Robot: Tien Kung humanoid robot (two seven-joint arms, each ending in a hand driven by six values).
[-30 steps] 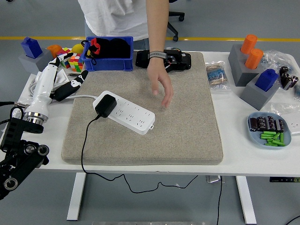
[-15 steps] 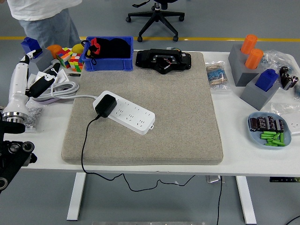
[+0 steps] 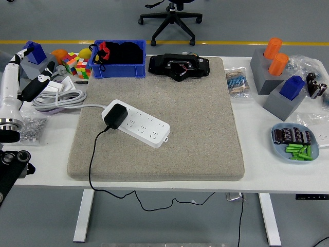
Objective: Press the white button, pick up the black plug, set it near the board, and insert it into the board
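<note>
The white power strip (image 3: 136, 123) lies at an angle on the grey felt mat (image 3: 200, 128), towards the mat's left half. The black plug (image 3: 116, 116) sits seated in the strip's left end, its black cable (image 3: 92, 154) running off the mat's near edge and below the worktop (image 3: 51, 154). The strip's white button seems to be at its right end, though it is too small to be sure. The left hand (image 3: 23, 77) hangs left of the mat, over a coil of white cable (image 3: 59, 98), with its fingers (image 3: 41, 82) released and grasping nothing. On the mat's far edge are a blue bin (image 3: 119, 64) and a black device (image 3: 179, 66). Right of the mat, a plate (image 3: 295, 141) holds green and dark parts.
</note>
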